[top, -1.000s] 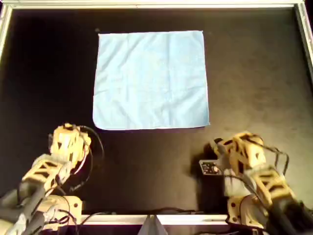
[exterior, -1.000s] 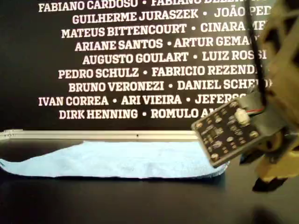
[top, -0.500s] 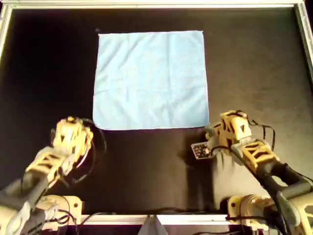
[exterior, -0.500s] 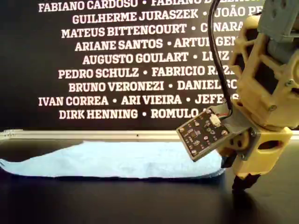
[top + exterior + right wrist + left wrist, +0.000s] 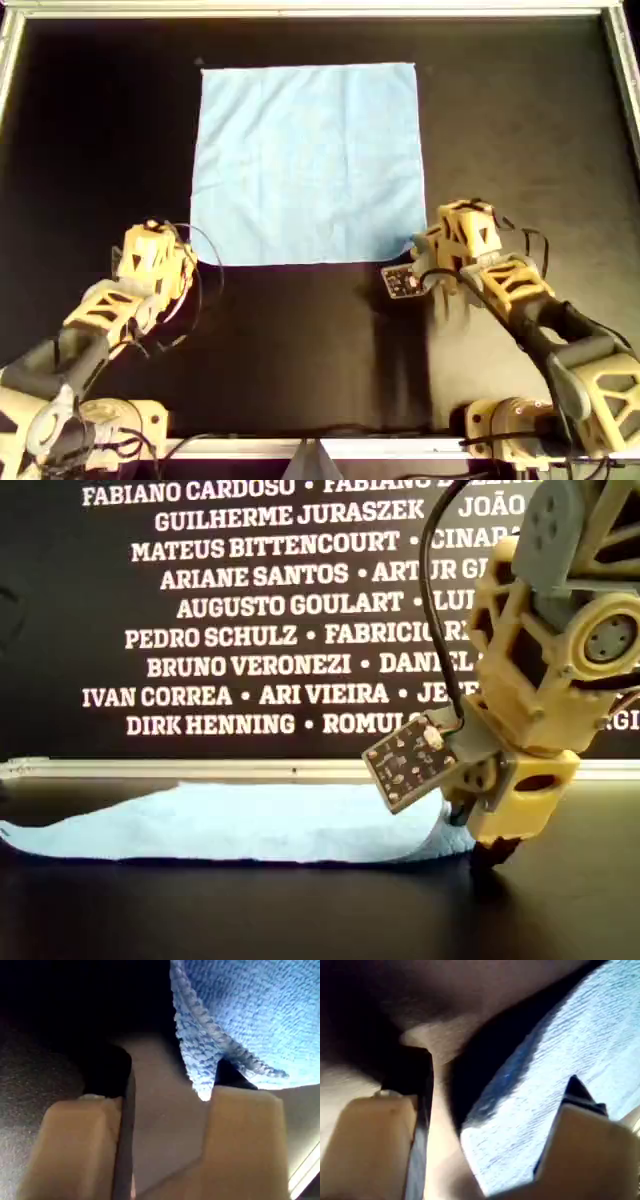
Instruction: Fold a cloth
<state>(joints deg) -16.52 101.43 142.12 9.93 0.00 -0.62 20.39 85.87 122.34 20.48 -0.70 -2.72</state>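
Light blue microfibre cloth (image 5: pixel 308 163) lies flat on the black table (image 5: pixel 100 130), toward the far edge in the overhead view, roughly centred between the side rails. Its near edge runs between the two arms.

Left claw (image 5: pixel 172 272) sits at the cloth's near corner on the overhead view's left side. In the left wrist view its jaws are spread, w/ that cloth corner (image 5: pixel 520 1125) lying between the two tan fingers (image 5: pixel 590 1150), flat on the table. No grip on the fabric visible.

Right claw (image 5: pixel 432 258) is at the near corner on the overhead view's right side. Right wrist view shows jaws spread; the hemmed corner (image 5: pixel 210 1065) is rumpled and slightly lifted, touching the inner face of one finger (image 5: pixel 245 1135), other finger apart from it. Not pinched.

Exterior view: right claw (image 5: pixel 490 852) tip down at table level, at the cloth's (image 5: pixel 250 825) end on that view's right, where the fabric edge curls up against it. A small circuit board (image 5: pixel 408 760) hangs off the arm's side, tilted. Behind: dark wall w/ white printed names (image 5: pixel 250 610). Metal rail (image 5: pixel 200 769) frames the table's far edge.
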